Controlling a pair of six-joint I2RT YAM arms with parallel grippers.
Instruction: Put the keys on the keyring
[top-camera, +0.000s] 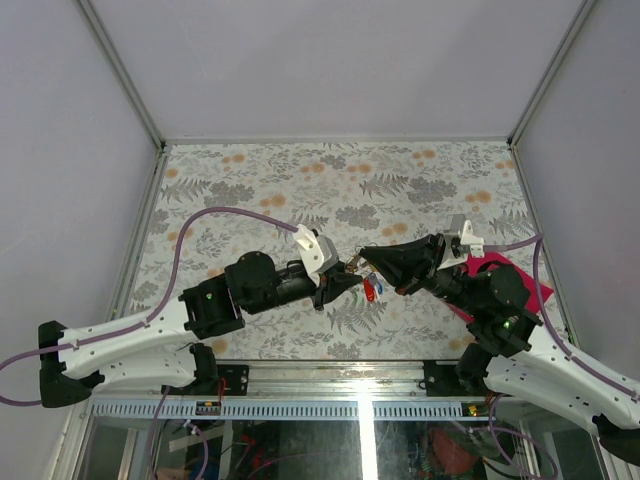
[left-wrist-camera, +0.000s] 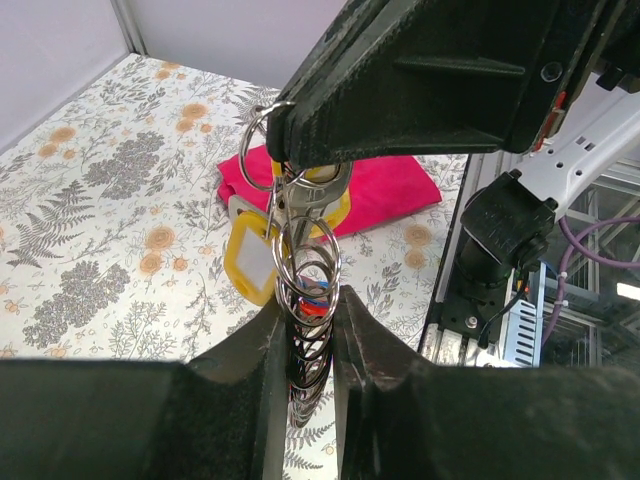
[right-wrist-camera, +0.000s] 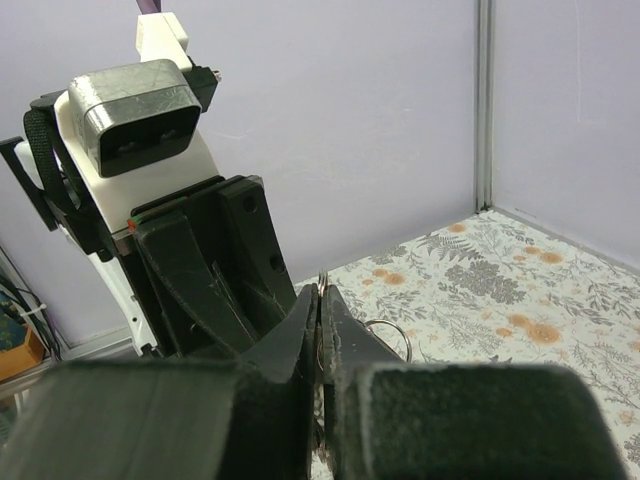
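Over the floral table (top-camera: 300, 180), my left gripper (left-wrist-camera: 310, 322) and right gripper (right-wrist-camera: 320, 312) both clamp the keyring (left-wrist-camera: 302, 292); uneven pull could spill the keys (left-wrist-camera: 252, 265).

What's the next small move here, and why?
Probably a slight right gripper twist to feed its pinched silvery wire ring, carrying the yellow plastic-headed key, into the bunch of thin silvery metal rings clamped in the left gripper; they overlap.
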